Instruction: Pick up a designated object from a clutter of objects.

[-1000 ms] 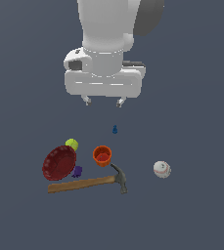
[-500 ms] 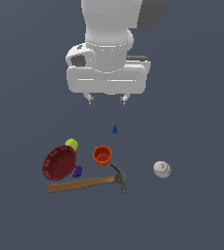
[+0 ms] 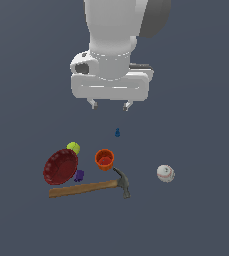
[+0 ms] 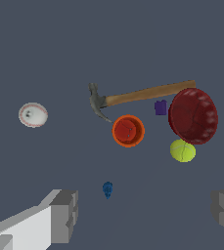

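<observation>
A flat, plain dark grey-blue worktop (image 3: 201, 100) fills both views; no walls, edges or other room features are seen.

The white arm (image 3: 118, 30) is seen coming down from the top of the ext. view, w/ the wrist block held level and the gripper (image 3: 110, 105) pointed straight down, above the worktop. The jaws are spread wide, w/ nothing between them; in the wrist view the two grey fingertips (image 4: 64, 216) are seen at opposite sides of the frame, well apart.

The blue pawn (image 3: 117, 132) is lying on its side on the worktop, long axis flat, narrow top toward the robot and wider base away from it. It is found just below the jaws in the ext. view, slightly toward that view's right of their midline, and apart from them. In the wrist view it is seen between the two fingertips, nearer one of them.

The rest of the clutter is set apart from the pawn, nearer the ext. camera: an orange cup (image 3: 104, 159), upright, mouth up; a red bowl (image 3: 60, 167), tilted; a yellow-green ball (image 3: 73, 147) touching the bowl's rim; a small purple piece (image 3: 79, 175) beside the bowl; a hammer (image 3: 91, 186) laid flat, wooden handle toward the ext. view's left, head toward its right; a baseball (image 3: 165, 173) well apart on the ext. view's right.
</observation>
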### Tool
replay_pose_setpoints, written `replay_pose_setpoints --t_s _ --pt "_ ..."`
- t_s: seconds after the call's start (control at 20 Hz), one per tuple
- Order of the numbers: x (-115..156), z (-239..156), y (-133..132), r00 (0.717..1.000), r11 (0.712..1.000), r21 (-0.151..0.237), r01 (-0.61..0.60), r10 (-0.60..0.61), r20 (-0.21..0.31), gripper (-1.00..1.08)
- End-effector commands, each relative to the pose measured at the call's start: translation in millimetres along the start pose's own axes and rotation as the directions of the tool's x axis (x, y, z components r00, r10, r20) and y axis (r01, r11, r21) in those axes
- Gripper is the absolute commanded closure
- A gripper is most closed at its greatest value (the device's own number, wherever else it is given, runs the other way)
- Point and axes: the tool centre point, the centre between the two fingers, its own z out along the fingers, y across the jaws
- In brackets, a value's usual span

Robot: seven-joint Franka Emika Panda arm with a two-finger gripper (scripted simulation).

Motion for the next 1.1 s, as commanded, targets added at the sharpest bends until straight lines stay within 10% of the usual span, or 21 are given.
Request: replay_pose_setpoints --t_s 0.0,0.55,1.05 --pt "-2 10 -1 1.0 1.0 0.001 -0.024 0.024 0.002 -0.92" --pt "-26 85 -12 0.976 0.976 0.003 -0.217 0.217 0.015 -0.92" --pt "-73 165 -22 0.899 0.899 -0.001 -0.438 0.438 0.031 -0.92"
